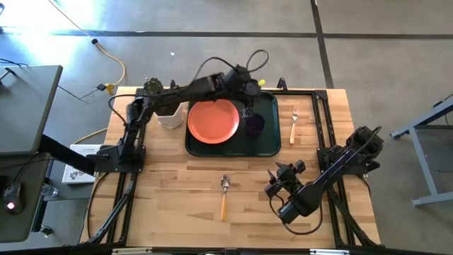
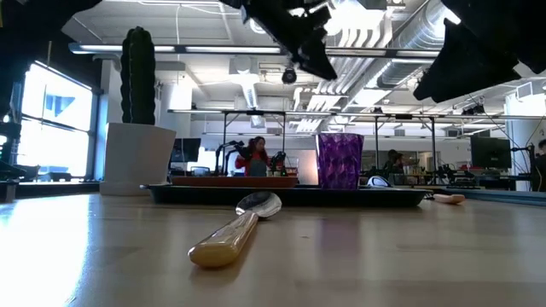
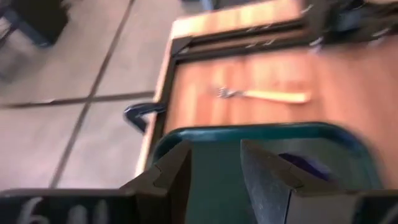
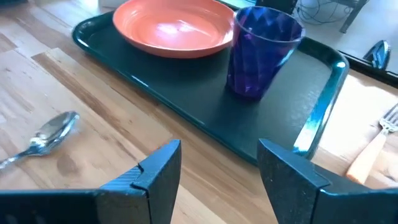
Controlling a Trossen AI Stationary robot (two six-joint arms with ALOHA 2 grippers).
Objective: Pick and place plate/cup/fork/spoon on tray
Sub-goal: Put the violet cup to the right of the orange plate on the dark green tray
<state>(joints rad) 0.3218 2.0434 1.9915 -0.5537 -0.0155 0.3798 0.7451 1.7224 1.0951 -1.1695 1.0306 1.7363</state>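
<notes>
The orange plate (image 1: 212, 120) and the purple cup (image 1: 255, 125) stand on the dark green tray (image 1: 267, 145); the cup is upright, just right of the plate (image 4: 174, 28). My left gripper (image 1: 248, 110) hangs open above the tray's far part, beside the cup (image 3: 301, 165), touching nothing. The fork (image 1: 294, 124) lies on the table right of the tray. The spoon (image 1: 224, 193) lies on the table in front of the tray. My right gripper (image 1: 274, 180) is open and empty over the table, near the tray's near right corner, facing the cup (image 4: 261, 50).
A white pot (image 1: 170, 113) with a green cactus (image 2: 138, 77) stands at the tray's left end, under my left arm. Bare wood lies around the spoon (image 2: 235, 230) in front of the tray (image 2: 290, 194). Black frame rails (image 1: 322, 120) run along the table's sides.
</notes>
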